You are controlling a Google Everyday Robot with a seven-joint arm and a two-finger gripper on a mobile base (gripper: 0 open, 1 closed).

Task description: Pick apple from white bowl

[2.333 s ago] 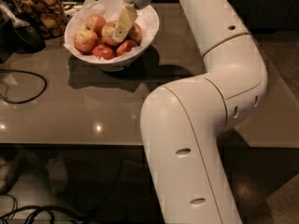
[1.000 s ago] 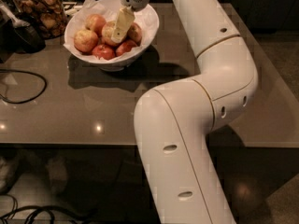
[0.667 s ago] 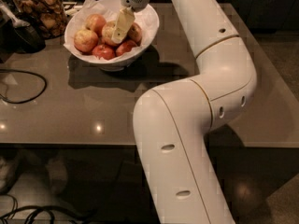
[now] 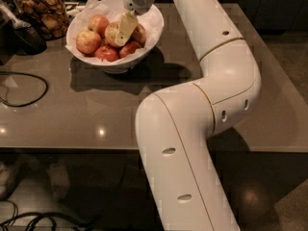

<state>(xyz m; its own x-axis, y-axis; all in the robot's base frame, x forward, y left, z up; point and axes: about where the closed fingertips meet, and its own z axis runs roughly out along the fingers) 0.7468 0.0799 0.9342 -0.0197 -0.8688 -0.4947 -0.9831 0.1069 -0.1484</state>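
Note:
The white bowl (image 4: 144, 18) stands at the table's far left, lined with crumpled white paper and holding several apples. The palest apple (image 4: 110, 32) lies near the bowl's middle, partly hidden by my gripper. My gripper (image 4: 123, 30) reaches down from above into the bowl and sits right against this apple, between it and a redder apple (image 4: 140, 33) to the right. Red-blushed apples (image 4: 88, 41) lie to the left and at the front.
A glass jar of brown snacks (image 4: 42, 8) stands left of the bowl. A black cable (image 4: 29, 88) loops on the brown table (image 4: 86, 114) at the left. My white arm (image 4: 211, 81) bends across the table's middle and right.
The arm's elbow has swung slightly to the left. The gripper has stayed down in the bowl at the pale apple. The apples have not moved.

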